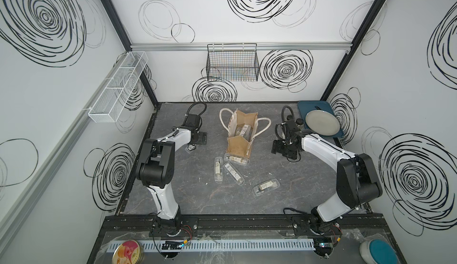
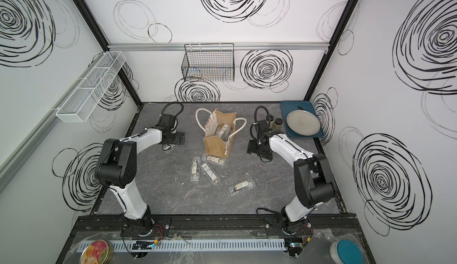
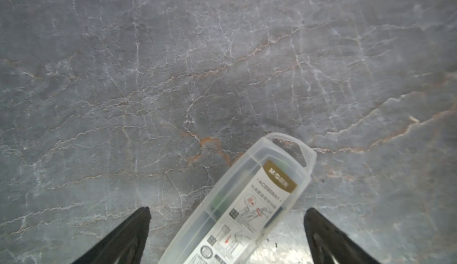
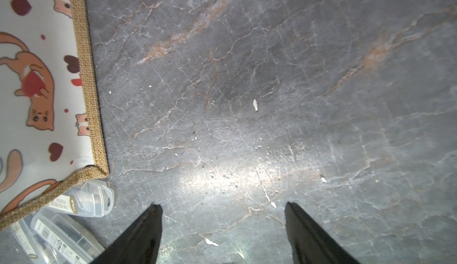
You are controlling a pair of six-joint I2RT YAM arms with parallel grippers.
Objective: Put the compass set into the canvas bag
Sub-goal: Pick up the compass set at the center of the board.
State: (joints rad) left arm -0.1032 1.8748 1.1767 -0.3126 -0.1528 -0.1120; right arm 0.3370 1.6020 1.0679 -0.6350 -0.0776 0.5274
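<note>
The left hand (image 3: 227, 209) has its fingers wide apart, straddling a compass set (image 3: 247, 201) whose clear plastic case lies flat on the tabletop (image 3: 173, 77). Neither finger appears to touch it. I judge this the start of a pick. The next move calls for closing across the case's narrow width, lifting it, and carrying it toward the other arm to the canvas bag (image 1: 241, 136), whose mouth is open. The right hand (image 4: 222, 204) is likewise apart and empty over bare tabletop, with the bag's printed panel (image 4: 44, 89) just beside it. Farther out, loose cases (image 1: 233, 173) lie near the bag, and packed cases (image 1: 243, 130) show inside it. The straddled case's near end is cut off in the wrist view, and in both top views the hand hides most of it.
</note>
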